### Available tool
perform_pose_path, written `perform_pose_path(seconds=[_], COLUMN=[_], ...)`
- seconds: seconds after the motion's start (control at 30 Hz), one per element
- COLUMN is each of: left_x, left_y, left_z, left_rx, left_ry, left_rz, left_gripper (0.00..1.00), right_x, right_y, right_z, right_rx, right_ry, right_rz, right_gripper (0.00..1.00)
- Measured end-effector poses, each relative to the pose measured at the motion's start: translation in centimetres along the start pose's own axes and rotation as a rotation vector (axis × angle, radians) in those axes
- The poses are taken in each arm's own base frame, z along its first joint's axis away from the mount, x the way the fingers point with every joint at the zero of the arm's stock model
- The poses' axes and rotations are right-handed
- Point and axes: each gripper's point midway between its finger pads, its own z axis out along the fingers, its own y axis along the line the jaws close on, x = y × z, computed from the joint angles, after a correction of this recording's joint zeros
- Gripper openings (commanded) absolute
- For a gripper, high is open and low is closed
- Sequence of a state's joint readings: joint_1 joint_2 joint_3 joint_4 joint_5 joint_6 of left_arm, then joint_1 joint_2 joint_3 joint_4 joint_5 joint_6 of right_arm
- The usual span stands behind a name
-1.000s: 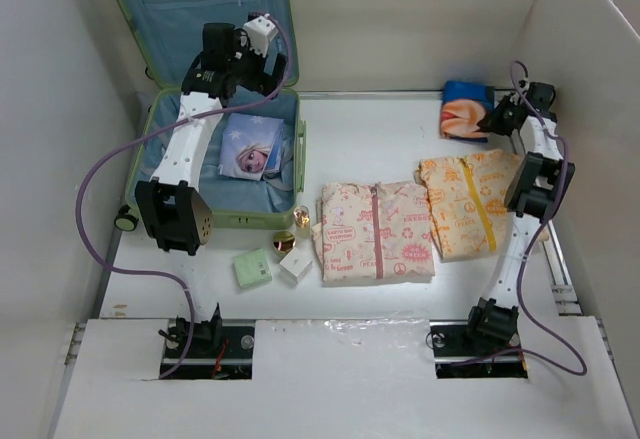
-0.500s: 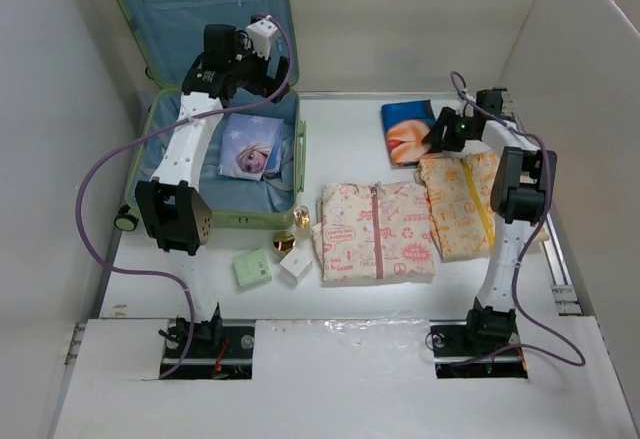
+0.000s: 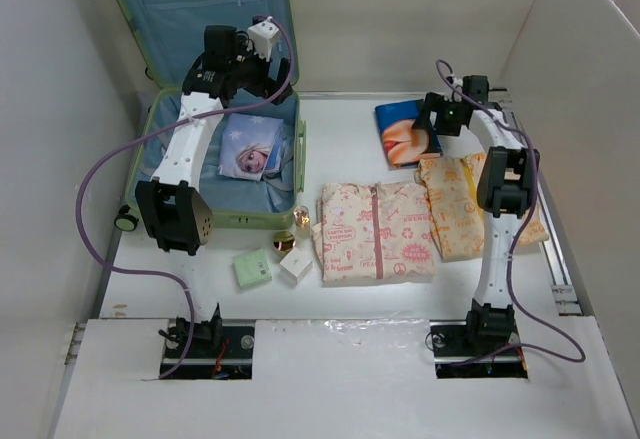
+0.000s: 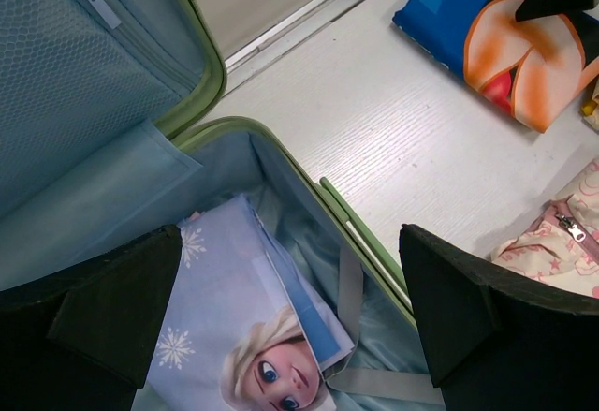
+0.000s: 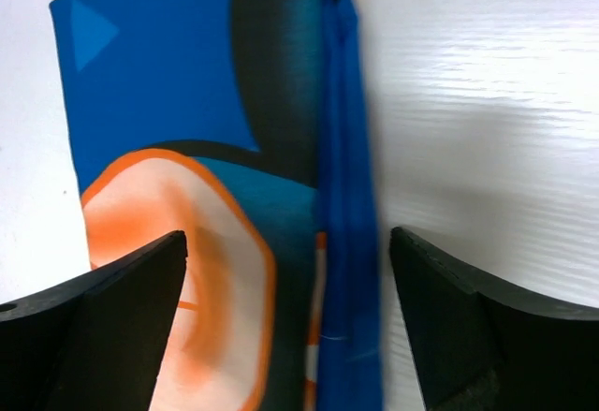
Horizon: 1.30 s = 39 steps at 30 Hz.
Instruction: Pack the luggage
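Right of centre in the top view, the right gripper (image 3: 432,124) hangs over a folded blue-and-orange cloth (image 3: 400,135), its jaws spread wide and gripping nothing. Farther back, at upper left, the left gripper (image 3: 250,81) is just as wide and empty above the luggage (image 3: 250,221), which lies open with its lid upright.

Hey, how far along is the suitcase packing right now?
Done: one folded snowflake-print cloth lies inside the open luggage. In hand: nothing; the right claw hangs open over the blue and orange cloth, the left claw open above the luggage. Left outside: that cloth, the pink-print garment, the orange garment, the green box, the white box, two gold jars.
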<state>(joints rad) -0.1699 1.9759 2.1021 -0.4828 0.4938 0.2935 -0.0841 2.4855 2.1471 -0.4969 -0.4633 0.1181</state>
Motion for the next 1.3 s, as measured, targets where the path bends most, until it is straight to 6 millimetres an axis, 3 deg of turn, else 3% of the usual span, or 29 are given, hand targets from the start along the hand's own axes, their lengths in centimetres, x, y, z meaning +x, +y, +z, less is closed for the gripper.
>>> perform_pose_path(seconds=[0.07, 0.3, 0.37, 0.43, 0.47, 0.5, 0.53, 0.77, 0.93, 1.13, 1.3], left_x=[0.0, 0.0, -0.1, -0.1, -0.1, -0.1, -0.1, 0.0, 2.3, 4.2, 3.0], left_y=[0.0, -0.2, -0.4, -0.5, -0.5, -0.5, -0.5, -1.4, -3.6, -9.0, -12.0], left_z=[0.0, 0.0, 0.0, 0.0, 0.0, 0.0, 0.0, 0.1, 1.0, 3.0, 4.0], left_rx=[0.002, 0.011, 0.019, 0.024, 0.026, 0.026, 0.028, 0.071, 0.142, 0.269, 0.362], left_ry=[0.0, -0.002, -0.004, -0.005, -0.006, -0.006, -0.006, -0.009, 0.044, 0.082, 0.03], left_rz=[-0.001, -0.004, -0.006, -0.008, -0.008, -0.009, -0.009, -0.017, -0.03, -0.052, -0.142], left_gripper=[1.0, 1.0, 1.0, 1.0, 1.0, 1.0, 1.0, 0.87, 0.86, 0.88, 0.92], right_x=[0.4, 2.3, 2.7, 3.1, 3.4, 3.7, 4.0, 5.2, 5.6, 1.5, -1.9], right_y=[0.7, 2.5, 2.5, 2.7, 2.7, 2.7, 2.9, 5.5, 8.2, 12.7, 17.2], right_z=[0.4, -0.1, -0.3, -0.4, -0.5, -0.5, -0.4, 0.2, -0.7, -3.8, -8.1], right_rx=[0.005, 0.03, 0.029, 0.028, 0.028, 0.024, 0.011, -0.196, -0.333, -0.424, -0.484], right_ry=[0.012, 0.119, 0.138, 0.158, 0.17, 0.181, 0.19, 0.181, 0.148, 0.046, -0.047], right_rz=[-0.015, -0.051, -0.055, -0.058, -0.059, -0.056, -0.045, -0.029, 0.032, -0.004, -0.082], right_gripper=[0.87, 0.89, 0.82, 0.61, 0.22, 0.04, 0.0, 0.0, 0.0, 0.0, 0.0])
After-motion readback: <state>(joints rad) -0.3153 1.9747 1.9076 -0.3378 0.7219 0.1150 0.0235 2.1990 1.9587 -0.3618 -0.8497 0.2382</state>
